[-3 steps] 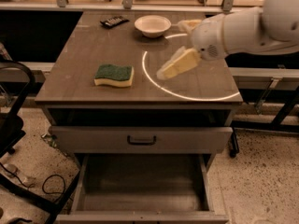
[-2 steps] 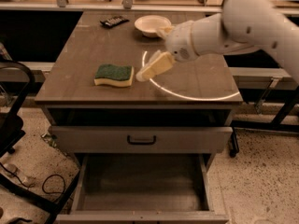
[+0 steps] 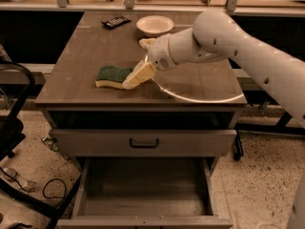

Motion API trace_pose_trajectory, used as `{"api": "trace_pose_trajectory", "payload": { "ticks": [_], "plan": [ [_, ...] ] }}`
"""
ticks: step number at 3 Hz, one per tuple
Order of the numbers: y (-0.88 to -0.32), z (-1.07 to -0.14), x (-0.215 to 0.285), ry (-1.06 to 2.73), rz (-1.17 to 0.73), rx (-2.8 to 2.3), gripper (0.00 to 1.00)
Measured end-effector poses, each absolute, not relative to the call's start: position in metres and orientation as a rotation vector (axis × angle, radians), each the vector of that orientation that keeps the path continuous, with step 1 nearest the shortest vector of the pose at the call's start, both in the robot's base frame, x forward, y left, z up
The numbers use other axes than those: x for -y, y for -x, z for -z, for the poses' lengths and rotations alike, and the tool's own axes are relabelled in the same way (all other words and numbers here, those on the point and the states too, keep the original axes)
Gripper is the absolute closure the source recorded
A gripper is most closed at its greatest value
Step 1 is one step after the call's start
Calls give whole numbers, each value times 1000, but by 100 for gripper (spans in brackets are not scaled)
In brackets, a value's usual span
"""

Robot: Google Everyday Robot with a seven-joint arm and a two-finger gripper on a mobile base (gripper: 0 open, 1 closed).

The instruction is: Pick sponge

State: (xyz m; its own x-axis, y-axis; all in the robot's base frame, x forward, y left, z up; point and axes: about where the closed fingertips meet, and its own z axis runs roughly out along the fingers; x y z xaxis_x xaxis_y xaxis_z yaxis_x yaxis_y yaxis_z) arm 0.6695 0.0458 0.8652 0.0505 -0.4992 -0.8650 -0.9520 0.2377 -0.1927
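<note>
The sponge (image 3: 112, 75) lies flat on the wooden tabletop (image 3: 86, 46), left of centre: dark green top over pale yellow foam. My gripper (image 3: 135, 78) reaches in from the right on a white arm and is right at the sponge's right end, its pale fingers (image 3: 139, 75) angled down toward the table and touching or nearly touching the sponge. The sponge still rests on the table.
A white bowl (image 3: 155, 25) stands at the back of the table, with a dark remote-like object (image 3: 116, 21) to its left. The bottom drawer (image 3: 143, 194) under the table hangs open. A black chair frame (image 3: 14, 128) stands at the left.
The gripper has swept left and down across the table, from mid-right to the sponge's right end. The sponge has not moved.
</note>
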Motion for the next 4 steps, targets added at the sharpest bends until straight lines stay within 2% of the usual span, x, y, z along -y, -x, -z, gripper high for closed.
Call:
{"api": "trace_pose_trajectory", "payload": {
  "ticks": [1, 3, 4],
  "plan": [
    [-676, -844, -64, 1418, -648, -1578, 23],
    [-674, -843, -69, 1425, -655, -1575, 85],
    [-674, -842, -71, 1427, -658, -1574, 100]
  ]
}}
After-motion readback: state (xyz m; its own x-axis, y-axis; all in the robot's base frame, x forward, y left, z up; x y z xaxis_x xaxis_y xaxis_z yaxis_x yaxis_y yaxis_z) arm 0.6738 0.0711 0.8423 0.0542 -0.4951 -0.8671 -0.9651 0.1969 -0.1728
